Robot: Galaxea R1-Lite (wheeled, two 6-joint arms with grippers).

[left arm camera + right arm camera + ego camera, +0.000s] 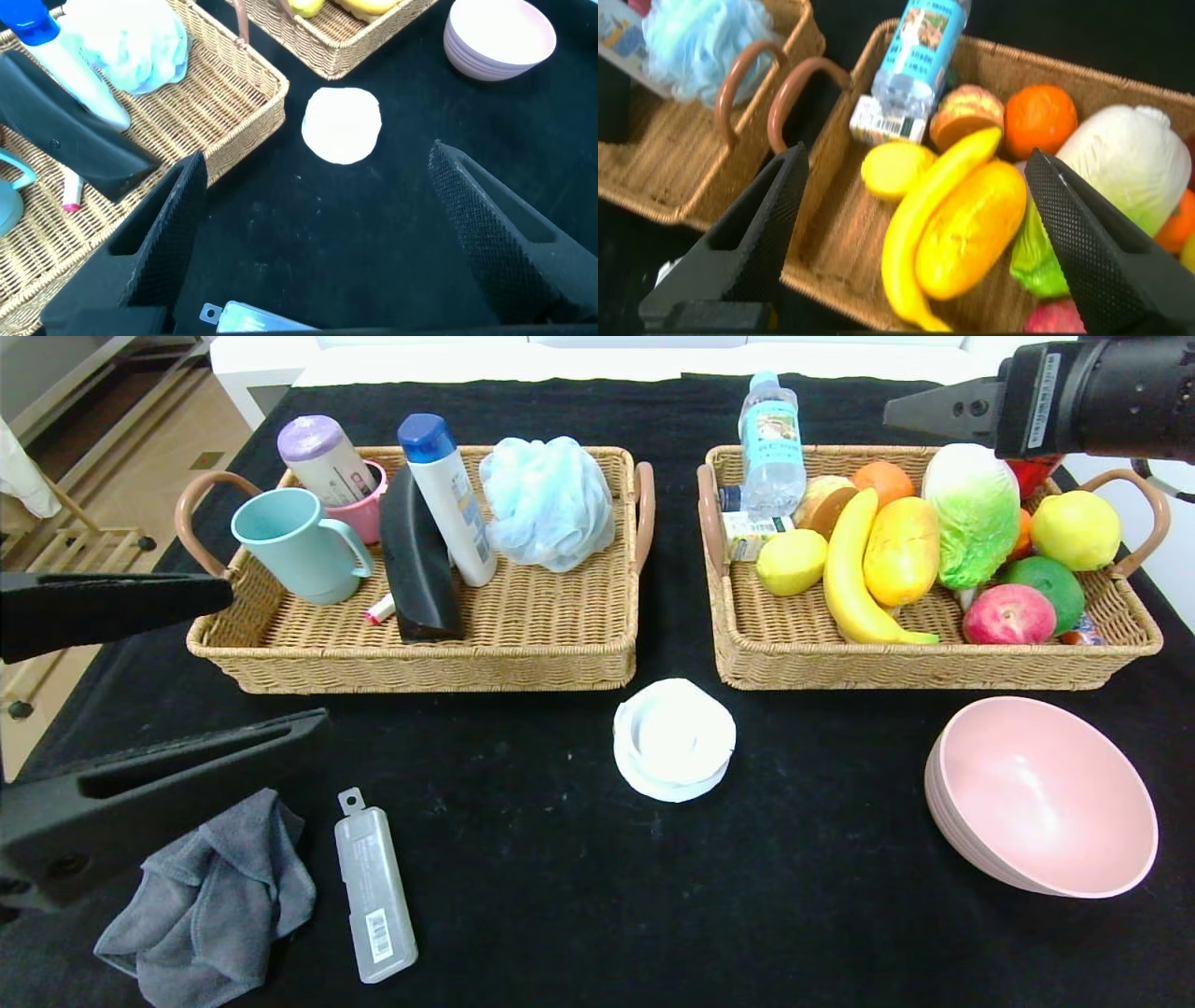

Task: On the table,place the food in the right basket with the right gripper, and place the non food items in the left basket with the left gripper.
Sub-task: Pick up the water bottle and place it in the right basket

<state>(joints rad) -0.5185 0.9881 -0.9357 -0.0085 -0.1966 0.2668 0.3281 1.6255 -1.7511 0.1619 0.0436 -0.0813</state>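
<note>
My left hand (pixel 140 681) hangs over the surface's (pixel 560 896) near left corner, fingers spread wide and empty, with the grey cloth (pixel 210 901) and the clear plastic case (pixel 375 896) just under and beside it. The left basket (pixel 523 644) beyond already carries cups, bottles and a blue sponge. At mid-surface sits a white lidded tub (pixel 674 739). The right basket (pixel 924 658) holds the food: lemon (pixel 791 562), speckled fruit (pixel 902 551) and water bottle (pixel 771 443) among the rest. My right hand (pixel 915 238) hovers above that basket at the far right edge, fingers apart, gripping nothing. I judge the food done; next my left hand should drop onto the case or cloth. A pink bowl (pixel 1046 798) waits near right.
</note>
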